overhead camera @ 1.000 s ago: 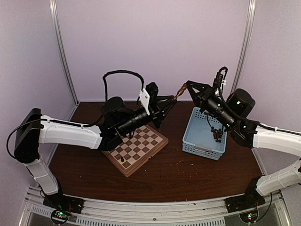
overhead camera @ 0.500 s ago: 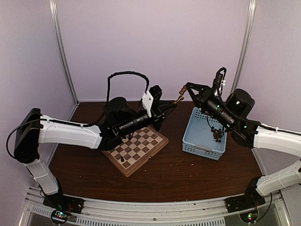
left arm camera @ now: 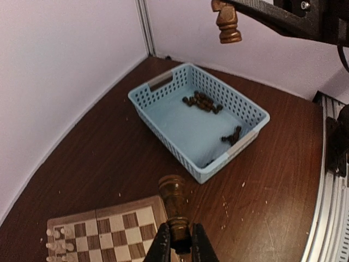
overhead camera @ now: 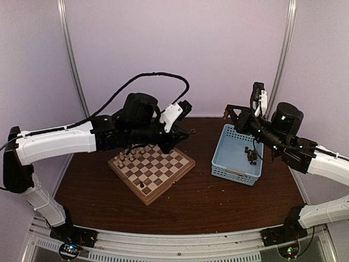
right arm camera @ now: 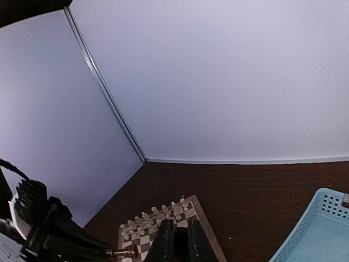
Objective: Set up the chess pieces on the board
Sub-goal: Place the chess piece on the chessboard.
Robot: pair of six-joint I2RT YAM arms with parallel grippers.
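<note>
Your left gripper (left arm camera: 178, 243) is clamped on a dark chessman (left arm camera: 173, 202) above the board's (overhead camera: 161, 173) far-right edge. Your right gripper (overhead camera: 226, 113) pinches a second dark chessman (left arm camera: 227, 24) above the basket's (overhead camera: 232, 173) far-left corner. Bare worktop (overhead camera: 203, 164) separates board and basket.

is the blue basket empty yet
Not empty. The basket holds dark chess pieces: a cluster by one wall and a few by the opposite rim.

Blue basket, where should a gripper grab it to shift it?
On the blue basket, I'd pinch the short end wall at the handle slot, coming straight down: the rim is thin and upright, and the dark pieces lie clear of it.
</note>
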